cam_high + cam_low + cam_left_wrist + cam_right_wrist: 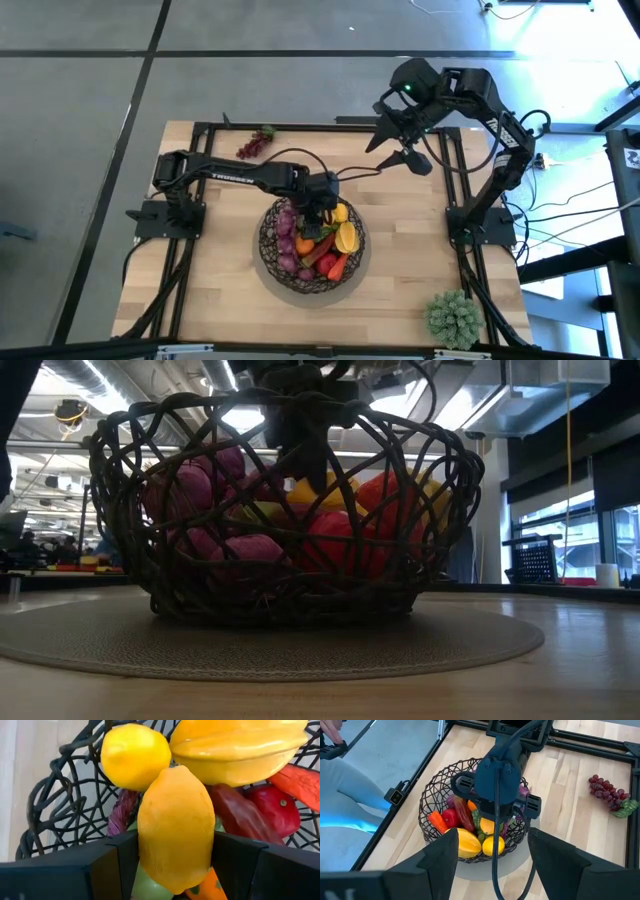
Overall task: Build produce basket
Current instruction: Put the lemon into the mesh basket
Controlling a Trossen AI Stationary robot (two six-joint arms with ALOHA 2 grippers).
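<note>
The dark woven wire basket stands on a round mat in the middle of the table, filled with produce: yellow lemons, red peppers, purple pieces and an orange carrot. My left gripper reaches down into the basket, shut on a yellow lemon. A purple grape bunch lies on the bare table near the far edge. My right gripper hangs high over the table's far right part, open, with nothing between its fingers. My left gripper pinches the lemon's two long sides between its two fingers, about the lemon's lower half. The fingers come slanting down from above, from the table's left side. The lemon sits among the produce inside the basket; whether it rests on that produce I cannot tell.
A pale green spiky ball plant stands at the near right corner. Black frame rails run along the table's far, left and right sides. Bare wood shows to the left and right of the mat.
</note>
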